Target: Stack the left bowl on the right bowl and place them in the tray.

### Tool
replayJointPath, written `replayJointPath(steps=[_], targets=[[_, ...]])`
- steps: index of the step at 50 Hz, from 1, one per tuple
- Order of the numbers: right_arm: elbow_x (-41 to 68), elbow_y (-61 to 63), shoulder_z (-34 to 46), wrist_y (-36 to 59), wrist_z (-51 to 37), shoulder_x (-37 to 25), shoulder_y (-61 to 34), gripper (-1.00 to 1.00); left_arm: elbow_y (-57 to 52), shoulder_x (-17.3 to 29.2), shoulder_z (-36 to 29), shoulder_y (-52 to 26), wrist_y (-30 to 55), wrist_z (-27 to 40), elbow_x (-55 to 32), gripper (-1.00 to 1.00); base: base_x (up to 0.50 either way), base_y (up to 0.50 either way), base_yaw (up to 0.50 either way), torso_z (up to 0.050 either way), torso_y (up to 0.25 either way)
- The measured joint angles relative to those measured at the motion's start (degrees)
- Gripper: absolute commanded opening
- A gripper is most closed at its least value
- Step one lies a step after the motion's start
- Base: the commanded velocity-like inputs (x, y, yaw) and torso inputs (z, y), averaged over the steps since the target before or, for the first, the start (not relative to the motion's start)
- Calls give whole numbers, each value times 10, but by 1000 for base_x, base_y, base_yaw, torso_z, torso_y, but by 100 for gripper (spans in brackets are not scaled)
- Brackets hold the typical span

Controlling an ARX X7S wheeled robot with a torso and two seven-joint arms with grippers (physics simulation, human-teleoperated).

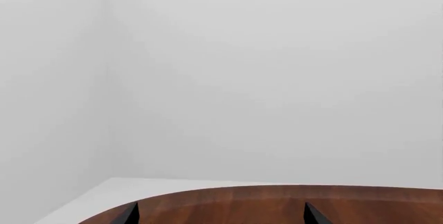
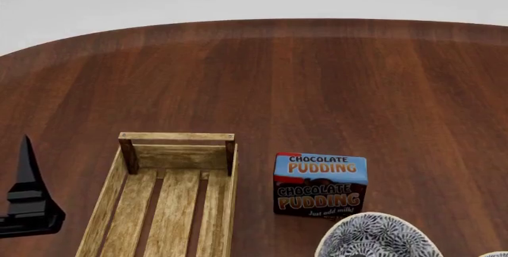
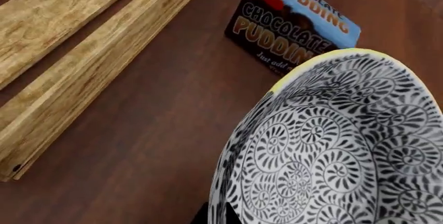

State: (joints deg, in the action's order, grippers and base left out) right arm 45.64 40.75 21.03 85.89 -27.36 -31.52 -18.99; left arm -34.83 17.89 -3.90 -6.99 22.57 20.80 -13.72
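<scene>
— What colour is the surface [image 2: 317, 78]?
— A reddish dark brown with long wood grain in streaks; behind it, pale grey-white.

— And the tray [image 2: 171, 197]?
— Light yellowish wood with visible grain, darker gaps between the slats of its bottom.

— The pudding box [image 2: 320, 184]?
— Blue across the top with a red corner, dark brown below; the lettering is white and orange.

— The bowl [image 3: 332, 146]?
— White covered with black flower-like rosettes, set close together, and a yellow line along the rim. A sliver of a second bowl [image 2: 498, 254] shows a similar dark-on-white pattern.

— The left claw [image 2: 28, 200]?
— Black, with a greyish sheen on its facets.
</scene>
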Motion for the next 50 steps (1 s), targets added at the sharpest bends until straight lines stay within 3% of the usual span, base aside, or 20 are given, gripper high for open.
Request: replayJointPath(steps=[20, 50], targets=[[255, -4, -59, 12, -193, -74, -48, -100, -1, 2, -6, -8, 3, 3, -4, 100, 0, 0, 0, 0, 0], [304, -40, -171, -78, -250, -179, 91, -100, -2, 8, -13, -6, 2, 9, -5, 100, 0, 0, 0, 0, 0]])
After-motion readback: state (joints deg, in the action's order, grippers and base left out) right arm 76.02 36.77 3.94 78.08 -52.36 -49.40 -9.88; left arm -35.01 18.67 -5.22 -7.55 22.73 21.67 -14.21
